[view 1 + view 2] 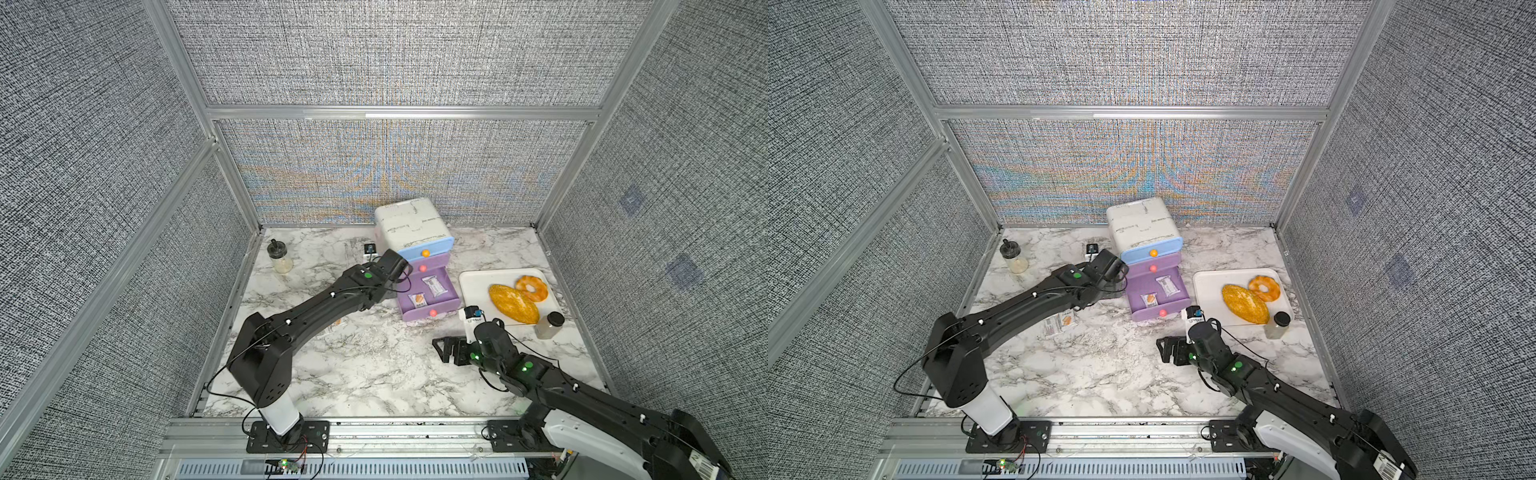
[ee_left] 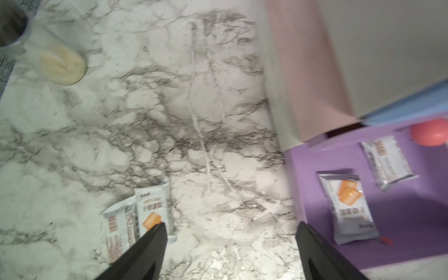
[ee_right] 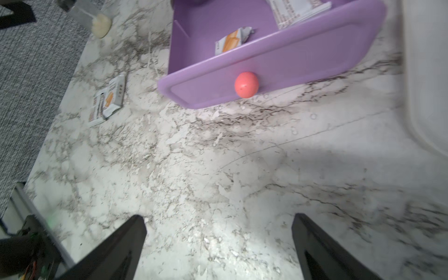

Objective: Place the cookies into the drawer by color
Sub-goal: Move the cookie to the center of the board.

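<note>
Two white cookies (image 1: 433, 286) were seen lying in the pulled-out bottom purple drawer (image 1: 449, 306), near the middle of the bench. Two more packets (image 1: 1059, 322) were seen on the bench beside it. The left gripper (image 2: 232, 232) and right gripper (image 3: 218, 230) were held spread wide, empty.

Print on the 2 cookies (image 2: 349, 208) in the drawer (image 2: 412, 230) is unreadably blurred.

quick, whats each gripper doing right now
left gripper: open, holding nothing
right gripper: open, holding nothing
</note>
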Robot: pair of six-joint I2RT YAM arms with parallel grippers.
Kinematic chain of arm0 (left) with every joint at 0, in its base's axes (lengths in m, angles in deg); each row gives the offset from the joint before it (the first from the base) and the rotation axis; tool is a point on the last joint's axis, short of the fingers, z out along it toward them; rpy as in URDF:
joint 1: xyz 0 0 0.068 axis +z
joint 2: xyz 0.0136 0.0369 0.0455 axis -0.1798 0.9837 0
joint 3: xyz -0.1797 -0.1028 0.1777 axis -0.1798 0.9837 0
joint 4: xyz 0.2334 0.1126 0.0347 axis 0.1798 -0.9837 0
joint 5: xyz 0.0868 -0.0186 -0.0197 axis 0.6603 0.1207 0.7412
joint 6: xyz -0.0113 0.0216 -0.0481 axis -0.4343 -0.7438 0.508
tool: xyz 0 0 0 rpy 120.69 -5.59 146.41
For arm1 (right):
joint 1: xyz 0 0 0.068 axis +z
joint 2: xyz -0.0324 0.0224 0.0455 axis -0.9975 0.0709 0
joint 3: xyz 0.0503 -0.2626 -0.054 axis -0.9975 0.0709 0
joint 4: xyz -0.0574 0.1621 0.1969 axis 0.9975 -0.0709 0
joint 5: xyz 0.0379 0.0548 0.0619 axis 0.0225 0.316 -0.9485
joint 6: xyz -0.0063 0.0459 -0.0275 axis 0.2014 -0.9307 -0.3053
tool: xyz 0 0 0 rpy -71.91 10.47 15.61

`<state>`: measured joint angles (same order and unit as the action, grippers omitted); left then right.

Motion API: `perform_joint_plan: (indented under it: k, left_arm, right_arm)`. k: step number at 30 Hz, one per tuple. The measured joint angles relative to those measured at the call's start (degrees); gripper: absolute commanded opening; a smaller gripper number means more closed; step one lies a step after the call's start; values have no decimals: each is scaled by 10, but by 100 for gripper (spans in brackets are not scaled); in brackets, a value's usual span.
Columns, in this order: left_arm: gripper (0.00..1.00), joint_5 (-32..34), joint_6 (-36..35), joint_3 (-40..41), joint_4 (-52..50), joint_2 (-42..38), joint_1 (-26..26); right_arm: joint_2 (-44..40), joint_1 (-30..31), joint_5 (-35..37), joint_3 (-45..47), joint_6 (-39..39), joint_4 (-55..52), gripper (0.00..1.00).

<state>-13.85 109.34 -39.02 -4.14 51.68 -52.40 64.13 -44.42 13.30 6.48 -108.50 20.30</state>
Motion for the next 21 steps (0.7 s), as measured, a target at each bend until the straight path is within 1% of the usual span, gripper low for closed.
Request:
perform_joint_plan:
  k: [2,4,7,13,21]
  left_arm:
    - [78,-3,1,35,1,-21,31]
    - [70,-9,5,63,1,-32,64]
    - [65,-23,7,97,2,-35,108]
    - [65,-65,7,136,27,-2,185]
    - [68,-118,-11,131,57,84,239]
  right_arm:
    - [-5,2,-29,9,11,12,97]
    - [-10,7,-52,13,22,22,95]
    - [-15,20,-77,12,37,35,92]
    - [-12,65,-94,-6,64,37,89]
    - [30,114,-78,-30,80,33,89]
